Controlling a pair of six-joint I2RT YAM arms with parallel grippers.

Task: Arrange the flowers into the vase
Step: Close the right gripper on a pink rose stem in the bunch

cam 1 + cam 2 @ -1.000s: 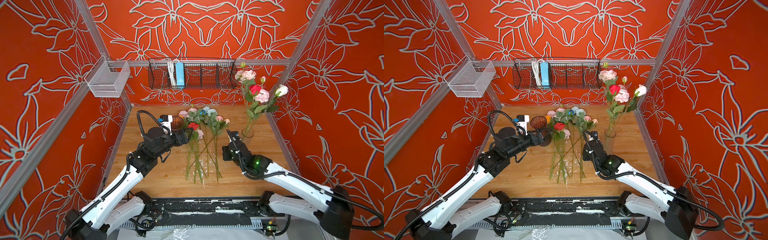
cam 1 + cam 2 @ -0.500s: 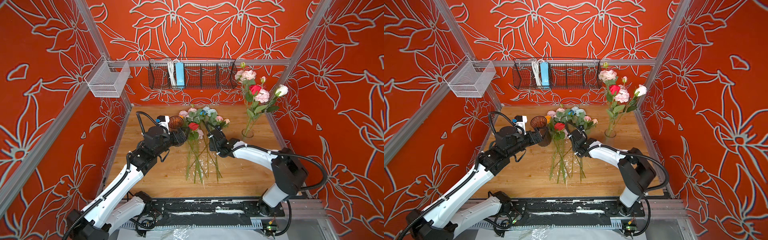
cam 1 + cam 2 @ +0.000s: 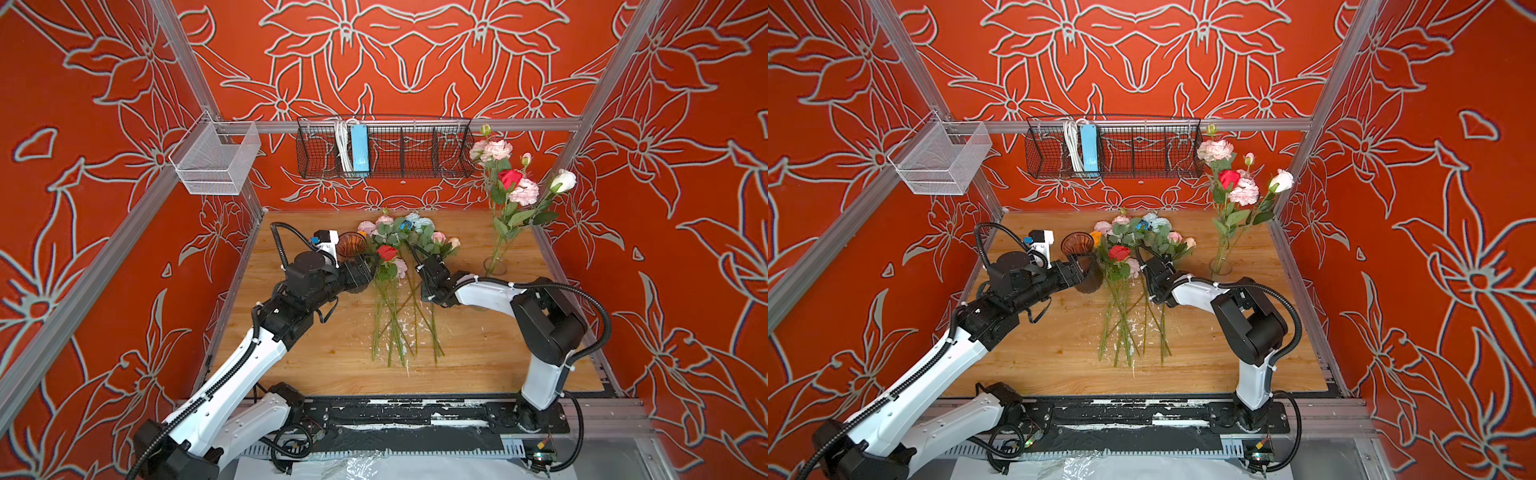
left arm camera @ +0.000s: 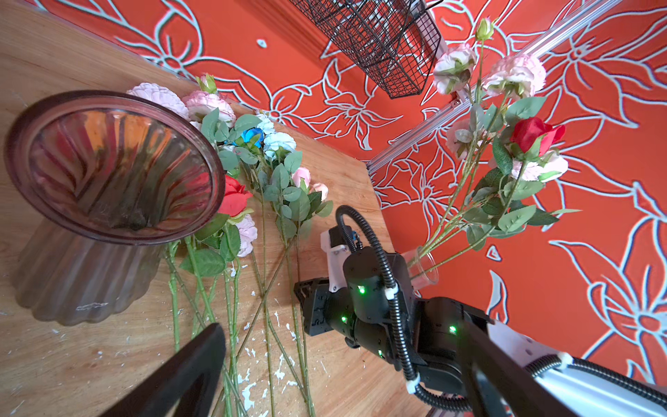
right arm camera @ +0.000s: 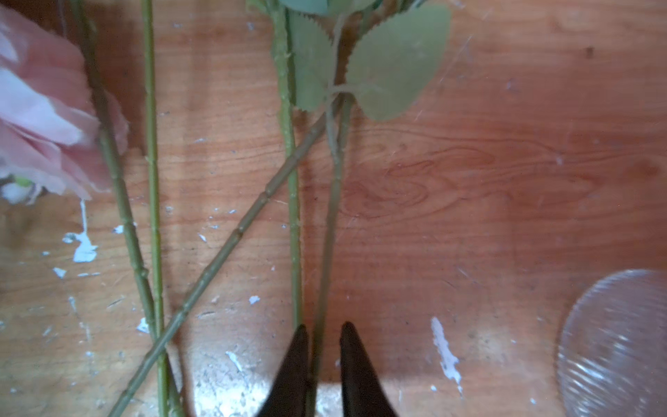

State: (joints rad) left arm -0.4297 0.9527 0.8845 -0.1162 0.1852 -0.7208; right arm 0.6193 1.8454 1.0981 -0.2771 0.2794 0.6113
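Several loose flowers (image 3: pixel 399 266) (image 3: pixel 1129 257) lie mid-table, blooms to the back and stems to the front. More flowers stand in a clear glass vase (image 3: pixel 495 266) (image 3: pixel 1221 266) at the back right. My right gripper (image 5: pixel 325 326) (image 3: pixel 424 291) is down on the bunch's right side, slightly open around one thin green stem (image 5: pixel 330 216) just below its leaves. My left gripper (image 4: pixel 341 326) (image 3: pixel 365 270) stands wide open with nothing between its fingers. It is beside a brown ribbed glass vase (image 4: pixel 108 169) (image 3: pixel 351 245), left of the bunch.
A black wire basket (image 3: pixel 384 147) and a white mesh bin (image 3: pixel 214 162) hang on the back rails. Red walls close in three sides. White flecks (image 3: pixel 401 332) litter the wood around the stems. Ribbed glass (image 5: pixel 613 343) shows close to my right gripper.
My right arm swung from the front right in over the flower bunch and its jaws are now round a stem, not yet shut. The left arm has barely moved and stays open.
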